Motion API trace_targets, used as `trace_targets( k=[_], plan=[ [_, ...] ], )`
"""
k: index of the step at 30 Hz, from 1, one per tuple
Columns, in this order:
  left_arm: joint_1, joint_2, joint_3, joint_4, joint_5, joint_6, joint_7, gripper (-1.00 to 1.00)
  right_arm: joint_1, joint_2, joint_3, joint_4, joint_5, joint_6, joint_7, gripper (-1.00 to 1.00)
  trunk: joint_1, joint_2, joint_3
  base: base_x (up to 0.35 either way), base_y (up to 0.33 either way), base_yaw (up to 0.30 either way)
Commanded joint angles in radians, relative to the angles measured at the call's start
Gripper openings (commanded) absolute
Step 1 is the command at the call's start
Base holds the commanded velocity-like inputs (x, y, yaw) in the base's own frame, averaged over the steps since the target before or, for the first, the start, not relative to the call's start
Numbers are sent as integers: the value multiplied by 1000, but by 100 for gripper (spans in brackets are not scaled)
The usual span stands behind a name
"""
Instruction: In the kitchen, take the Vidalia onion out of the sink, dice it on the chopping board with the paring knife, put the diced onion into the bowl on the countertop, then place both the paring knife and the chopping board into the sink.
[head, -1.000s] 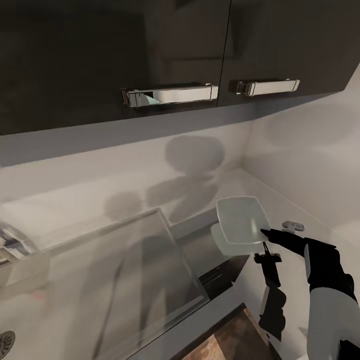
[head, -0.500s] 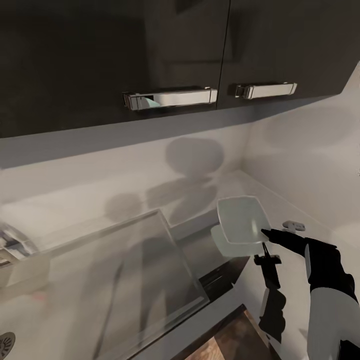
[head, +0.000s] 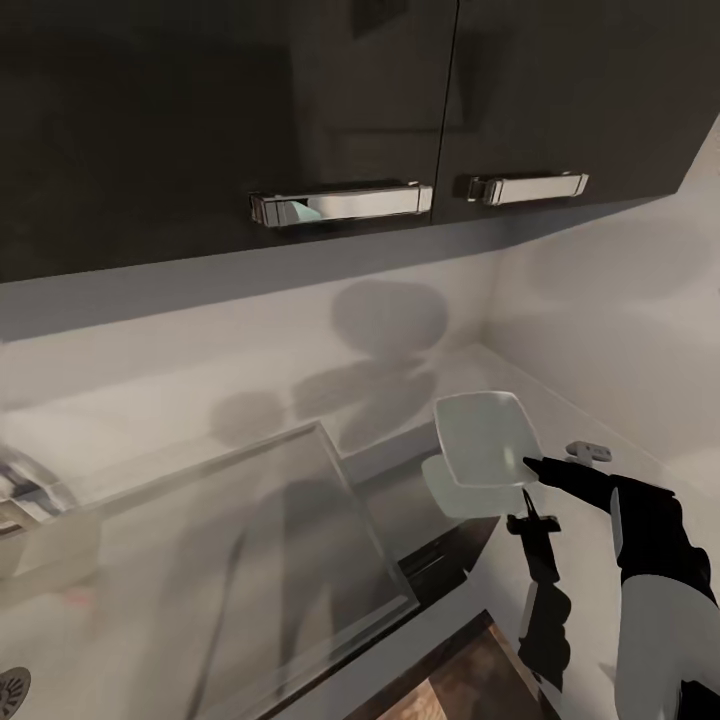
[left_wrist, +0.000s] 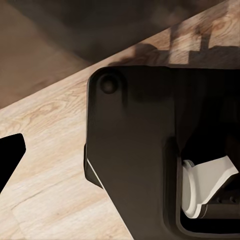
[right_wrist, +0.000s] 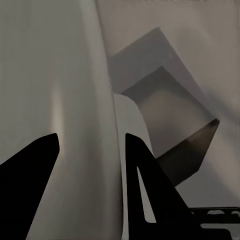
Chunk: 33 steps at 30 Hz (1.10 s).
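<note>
Lots is cut off or murky here. The wooden floor (head: 468, 684) is only a brown corner at the bottom edge of the head view, past the desk's front edge just right of the sink (head: 250, 560). The basin's walls look glassy, so its inside is hard to read; I can make out a drain (head: 10, 690) at the lower left and a bit of the chrome tap (head: 22, 478) clipped by the left edge.

The right arm reaches forward and to the left from the lower right, its black wrist tapering down to the right gripper (head: 545, 467), which sits right at the near rim of the bowl (head: 485, 435). The bowl is near the desk's back right corner and I can't see anything in it. A dark blurry shape hangs below the jaws — no idea what it is. From the right wrist camera the two dark fingers (right_wrist: 145, 185) stand somewhat apart with a pale curved edge between them, but whether they're actually pinching it I can't tell.

The left wrist camera shows one black fingertip (left_wrist: 11, 152) over wood flooring and a dark robot part — jaws' state unclear. A small grey object (head: 588, 452) lies just past the right gripper.
</note>
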Motion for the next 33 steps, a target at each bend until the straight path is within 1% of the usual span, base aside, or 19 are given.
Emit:
trace_targets(
  k=[1, 14, 19, 24, 27, 33],
  plan=[
    [0, 0, 0, -2, 1, -1, 0, 100, -1, 1, -4, -2, 8, 3, 9, -100, 1, -2, -2, 0, 0, 0],
    [0, 0, 0, -2, 1, -2, 0, 100, -1, 0, -3, -4, 7, 3, 9, -100, 1, -2, -2, -1, 0, 0],
    [0, 0, 0, -2, 1, -2, 0, 100, -1, 0, 0, -7, 7, 3, 9, -100, 1, -2, -2, -83, 0, 0],
    [0, 0, 0, -2, 1, -2, 0, 100, -1, 1, 3, -14, 7, 3, 9, -100, 1, -2, -2, -250, 0, 0],
    [0, 0, 0, -2, 1, -2, -1, 100, -1, 3, 7, -35, 7, 3, 8, -100, 1, -2, 0, -318, 0, 0],
    [0, -1, 0, -2, 1, -4, -1, 100, -1, 4, 12, -56, 7, 3, 8, -100, 1, -2, 6, -334, 0, 0]
  ],
)
